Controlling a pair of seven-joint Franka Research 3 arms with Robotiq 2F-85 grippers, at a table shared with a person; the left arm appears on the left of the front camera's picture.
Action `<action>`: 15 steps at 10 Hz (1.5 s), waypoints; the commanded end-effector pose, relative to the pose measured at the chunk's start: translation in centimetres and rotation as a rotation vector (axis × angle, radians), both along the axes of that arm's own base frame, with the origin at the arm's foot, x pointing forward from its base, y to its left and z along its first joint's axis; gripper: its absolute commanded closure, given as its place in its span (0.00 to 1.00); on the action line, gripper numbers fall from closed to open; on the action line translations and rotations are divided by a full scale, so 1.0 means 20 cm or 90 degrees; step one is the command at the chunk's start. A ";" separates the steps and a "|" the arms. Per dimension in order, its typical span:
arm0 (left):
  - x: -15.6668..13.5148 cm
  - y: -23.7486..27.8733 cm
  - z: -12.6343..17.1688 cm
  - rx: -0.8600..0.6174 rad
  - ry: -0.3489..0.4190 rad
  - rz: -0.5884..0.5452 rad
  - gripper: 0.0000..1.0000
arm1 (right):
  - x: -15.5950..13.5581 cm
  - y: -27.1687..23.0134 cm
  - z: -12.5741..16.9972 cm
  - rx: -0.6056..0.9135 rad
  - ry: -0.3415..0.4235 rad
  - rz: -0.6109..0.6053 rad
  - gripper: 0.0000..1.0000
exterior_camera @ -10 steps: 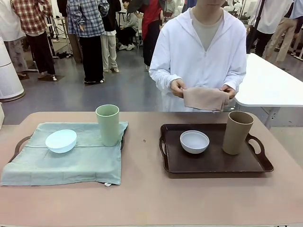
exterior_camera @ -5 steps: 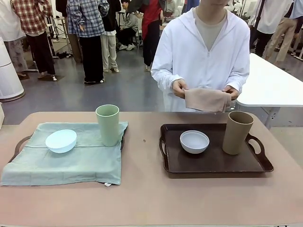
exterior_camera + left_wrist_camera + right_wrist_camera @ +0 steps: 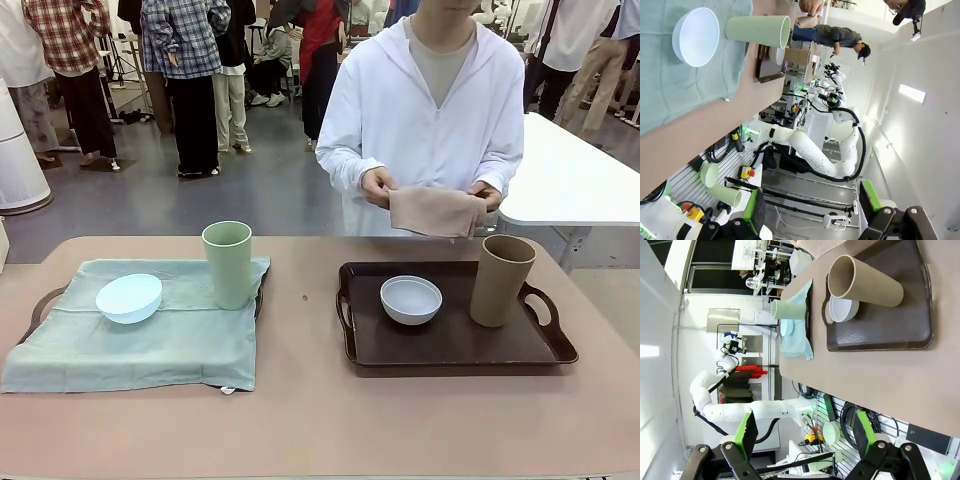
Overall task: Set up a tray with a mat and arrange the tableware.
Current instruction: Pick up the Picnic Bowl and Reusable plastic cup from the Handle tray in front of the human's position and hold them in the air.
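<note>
Only the tan mat [image 3: 432, 210] has been nudged, held by the person [image 3: 420, 110] beyond the table's [image 3: 320, 420] far edge. Left gripper [image 3: 812, 207] and right gripper [image 3: 806, 432] are held apart, empty, off the table. Brown tumbler [image 3: 501, 280] is set at the bare tray's [image 3: 450, 345] far right corner, white bowl [image 3: 411, 299] mid-tray. Green mat [image 3: 150, 345] is already laid: blue bowl [image 3: 129, 297] by its left edge, green tumbler [image 3: 228, 264] at its far right corner. Bare tray likely has to be cleared before matting.

My left pincer [image 3: 812, 210] stands wide open, its two green-padded fingers [image 3: 757, 207] well apart with nothing between them. My right pincer [image 3: 805, 435] is the same: jaws spread wide, pads [image 3: 747, 432] bare, gripping nothing. Both wrists are rolled sideways and hang back off the near edge of the surface [image 3: 670, 150], touching nothing.
</note>
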State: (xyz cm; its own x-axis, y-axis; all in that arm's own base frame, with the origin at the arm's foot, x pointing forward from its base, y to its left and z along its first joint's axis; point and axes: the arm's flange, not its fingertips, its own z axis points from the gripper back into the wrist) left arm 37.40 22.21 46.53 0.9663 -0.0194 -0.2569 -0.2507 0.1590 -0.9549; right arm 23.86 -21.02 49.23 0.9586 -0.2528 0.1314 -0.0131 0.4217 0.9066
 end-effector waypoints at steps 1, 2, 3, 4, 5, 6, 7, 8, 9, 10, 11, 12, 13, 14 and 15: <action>-0.01 0.00 0.00 -0.003 0.000 0.001 0.00 | 0.00 -0.01 0.00 0.007 -0.010 0.007 0.00; -0.01 0.00 0.00 -0.003 0.000 0.001 0.00 | 0.00 -0.01 0.00 0.007 -0.010 0.007 0.00; -0.01 0.00 0.00 -0.003 0.000 0.001 0.00 | 0.00 -0.01 0.00 0.007 -0.010 0.007 0.00; -0.01 0.00 0.00 -0.003 0.000 0.001 0.00 | 0.00 -0.01 0.00 0.007 -0.010 0.007 0.00; 0.00 0.00 0.00 0.000 0.000 0.000 0.00 | 0.00 0.00 0.00 0.000 0.000 0.000 0.00; 0.02 -0.04 0.03 0.026 -0.020 -0.003 0.00 | 0.03 -0.02 0.01 -0.016 0.011 -0.014 0.00; 0.04 -0.17 0.10 0.080 -0.035 -0.017 0.00 | 0.07 0.03 0.06 -0.050 0.017 -0.003 0.00; 0.07 -0.32 0.19 0.148 -0.061 -0.026 0.00 | 0.11 0.09 0.12 -0.098 0.025 0.003 0.00; 0.08 -0.50 0.29 0.218 -0.080 -0.039 0.00 | 0.15 0.15 0.19 -0.147 0.035 -0.003 0.00; 0.07 -0.65 0.37 0.277 -0.090 -0.056 0.00 | 0.18 0.19 0.22 -0.182 0.052 -0.005 0.00; 0.08 -0.78 0.44 0.319 -0.096 -0.065 0.00 | 0.21 0.23 0.25 -0.210 0.063 -0.014 0.00; 0.08 -0.92 0.45 0.364 -0.091 -0.080 0.00 | 0.24 0.27 0.27 -0.242 0.073 -0.014 0.00; 0.06 -1.07 0.43 0.426 -0.096 -0.090 0.00 | 0.26 0.34 0.29 -0.290 0.074 -0.017 0.00; 0.04 -1.22 0.41 0.474 -0.103 -0.100 0.00 | 0.29 0.42 0.31 -0.334 0.072 -0.015 0.00; 0.02 -1.36 0.39 0.521 -0.115 -0.112 0.00 | 0.31 0.51 0.33 -0.373 0.062 -0.010 0.00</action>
